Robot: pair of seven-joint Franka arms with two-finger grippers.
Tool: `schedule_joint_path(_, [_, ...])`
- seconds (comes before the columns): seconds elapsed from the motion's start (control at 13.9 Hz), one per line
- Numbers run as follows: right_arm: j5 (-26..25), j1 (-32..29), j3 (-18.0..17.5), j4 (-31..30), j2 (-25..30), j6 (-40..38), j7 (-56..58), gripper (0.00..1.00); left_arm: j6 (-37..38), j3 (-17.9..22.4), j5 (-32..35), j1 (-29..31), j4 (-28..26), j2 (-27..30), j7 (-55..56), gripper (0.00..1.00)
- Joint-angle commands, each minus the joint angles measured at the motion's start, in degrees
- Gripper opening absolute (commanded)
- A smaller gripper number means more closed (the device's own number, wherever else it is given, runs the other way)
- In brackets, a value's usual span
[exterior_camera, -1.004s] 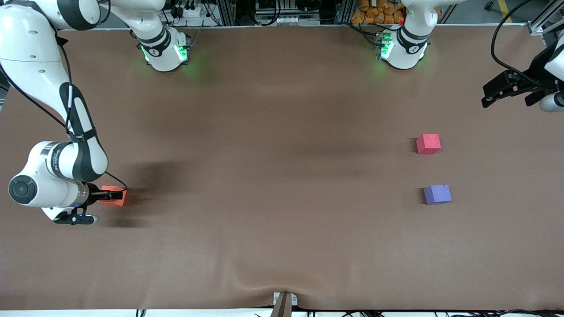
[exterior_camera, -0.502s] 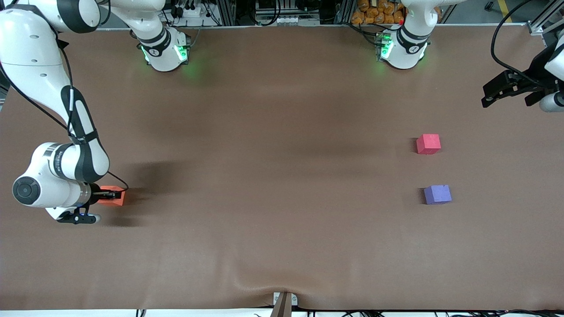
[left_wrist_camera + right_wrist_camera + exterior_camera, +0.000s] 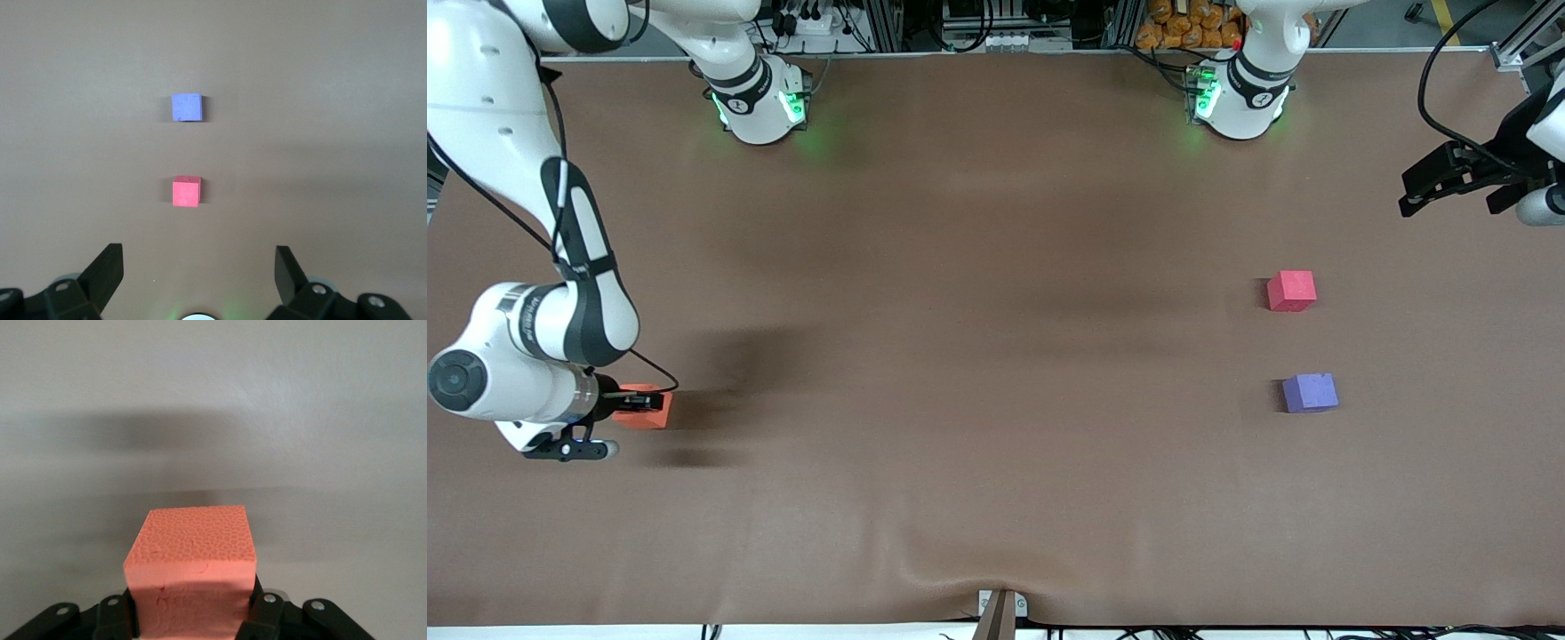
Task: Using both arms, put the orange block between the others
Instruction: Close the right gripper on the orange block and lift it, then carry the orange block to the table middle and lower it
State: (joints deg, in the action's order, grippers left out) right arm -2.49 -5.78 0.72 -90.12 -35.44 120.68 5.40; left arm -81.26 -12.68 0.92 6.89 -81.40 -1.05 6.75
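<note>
My right gripper (image 3: 645,402) is closed on the orange block (image 3: 643,416) at the right arm's end of the table. The red cube (image 3: 1291,291) and purple cube (image 3: 1310,392) are well apart from it, their gap unfilled. My left gripper (image 3: 1427,189) waits, fingers wide.

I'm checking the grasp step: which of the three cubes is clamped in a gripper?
The orange cube, at the right arm's end of the table, clamped by the right gripper. The pink cube and purple cube sit untouched.
</note>
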Motion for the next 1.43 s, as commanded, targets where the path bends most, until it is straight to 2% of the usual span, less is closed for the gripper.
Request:
schedule_joint_path(0.0, [0.82, 5.32, -0.19, -1.55, 7.29, -5.44, 0.05, 0.00, 1.89, -0.24, 1.01, 0.49, -0.25, 2.01, -1.04, 1.00])
schedule_joint_path(0.14, [1.17, 10.07, -0.28, -0.50, 9.68, -8.09, 0.40, 0.00, 2.07, -0.33, 1.01, 0.49, -0.25, 2.45, -0.95, 1.00])
schedule_joint_path(0.36, [1.43, 18.94, -1.51, 2.49, 8.64, -8.45, -0.04, 0.00, 2.33, -0.33, 0.93, 0.49, -0.33, 2.45, -1.04, 1.00])
schedule_joint_path(0.65, [9.86, 28.45, -1.51, 7.14, 1.53, -8.01, -6.17, 0.00, 2.33, -0.24, 0.57, 0.40, -0.25, 2.37, -0.87, 1.00])
schedule_joint_path(0.79, [10.40, 32.31, -1.51, 9.95, -2.16, -7.40, -12.31, 0.00, 2.33, -0.59, 0.75, 0.31, -0.25, 2.19, -0.08, 1.00])
schedule_joint_path(0.93, [10.22, 36.53, -1.51, 10.49, -5.33, -2.85, -20.04, 0.00, 2.33, -0.77, 0.92, 0.31, -0.33, 2.28, -0.16, 1.00])
schedule_joint_path(1.15, [10.22, 39.88, -1.51, 10.49, -8.50, 3.06, -27.88, 0.00, 2.42, -0.77, 0.92, 0.31, -0.51, 2.45, -0.77, 1.00])
schedule_joint_path(1.36, [10.40, 40.41, -1.60, 11.37, -9.74, 2.63, -30.27, 0.00, 3.47, -0.68, 1.01, 0.40, -0.86, 2.11, -0.78, 1.00])
